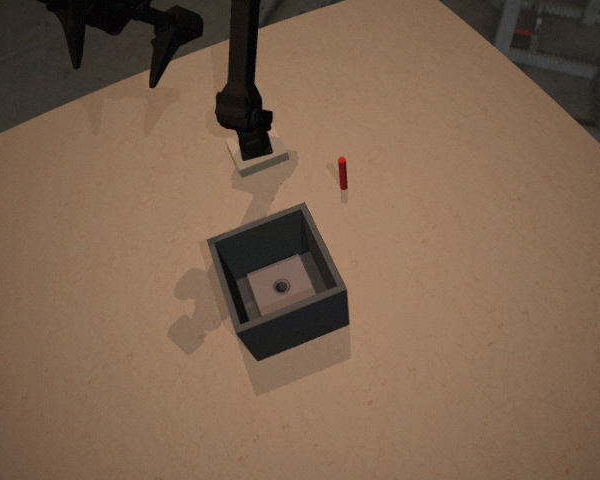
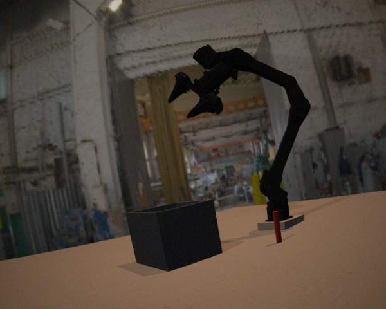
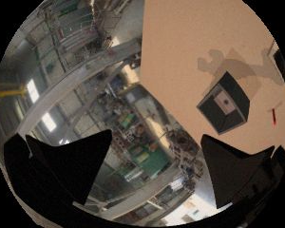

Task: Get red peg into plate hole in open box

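The red peg stands upright on the table beside the arm's base, outside the box. The dark open box stands on the table. The pale plate lies at its bottom, with an empty round hole; the plate is hidden in the exterior view. My gripper is wide open and empty, high in the air and well away from the peg. It points down at a slant.
The arm's base stands on the table behind the box, with the peg near it. The box's walls are tall around the plate. The arm's shadow falls beside the box.
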Robot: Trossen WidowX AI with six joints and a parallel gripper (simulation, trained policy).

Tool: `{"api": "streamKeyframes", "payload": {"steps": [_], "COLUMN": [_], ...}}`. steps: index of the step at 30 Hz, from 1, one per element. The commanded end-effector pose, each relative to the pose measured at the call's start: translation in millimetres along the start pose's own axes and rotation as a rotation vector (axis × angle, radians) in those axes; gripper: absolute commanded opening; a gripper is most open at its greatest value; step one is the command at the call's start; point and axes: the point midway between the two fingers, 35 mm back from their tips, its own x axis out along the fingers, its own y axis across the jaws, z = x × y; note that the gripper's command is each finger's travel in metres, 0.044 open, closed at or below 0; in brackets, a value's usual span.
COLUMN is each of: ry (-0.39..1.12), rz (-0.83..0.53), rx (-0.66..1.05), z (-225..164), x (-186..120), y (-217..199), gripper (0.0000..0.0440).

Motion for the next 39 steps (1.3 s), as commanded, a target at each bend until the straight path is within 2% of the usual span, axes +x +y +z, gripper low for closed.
{"api": "streamKeyframes", "payload": {"steps": [1, 19, 39], "ry": [0.034, 0.201, 0.277], "rz": [-0.045, -0.332, -0.718], "rx": [-0.008, -0.093, -0.298], "z": [-10, -63, -88], "x": [9, 35, 32], "y": [-10, -87, -202], "gripper": [0.0440, 0.0440, 0.0435]}}
